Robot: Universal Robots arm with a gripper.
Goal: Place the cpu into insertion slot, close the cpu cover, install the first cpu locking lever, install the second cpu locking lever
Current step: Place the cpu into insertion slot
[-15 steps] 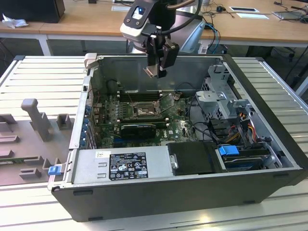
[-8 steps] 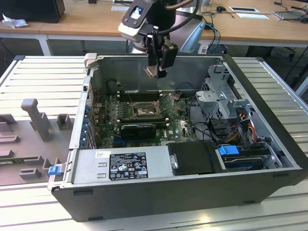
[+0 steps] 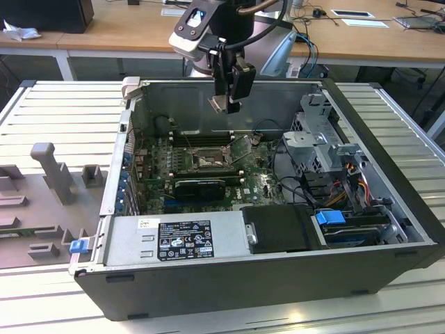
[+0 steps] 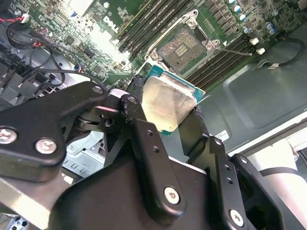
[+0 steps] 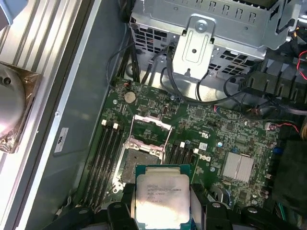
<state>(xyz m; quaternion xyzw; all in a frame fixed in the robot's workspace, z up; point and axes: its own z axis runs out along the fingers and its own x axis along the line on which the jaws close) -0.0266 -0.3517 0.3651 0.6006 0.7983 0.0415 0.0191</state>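
My gripper [image 3: 227,103] hangs above the open computer case, shut on the cpu [image 3: 220,104], a flat square chip with a pale metal top. In both wrist views the cpu [image 4: 168,103] [image 5: 160,196] sits between the two black fingers [image 4: 139,120], held by its edges. Below it on the green board lies the insertion slot [image 5: 139,160] [image 4: 182,45] [image 3: 208,160], a dark square recess with a metal rim and nothing in it. The cpu cover [image 5: 151,125] [image 3: 241,145] stands swung up from the slot's edge. The cpu is apart from the slot, well above the board.
Long black memory slots [image 5: 108,153] flank the socket. A silver and black power supply [image 3: 181,236] fills the case's near side. A metal drive cage [image 3: 320,139] with cables stands at the exterior view's right. A finned heatsink [image 5: 238,167] sits on the board. Grey fixtures [image 3: 52,170] lie outside.
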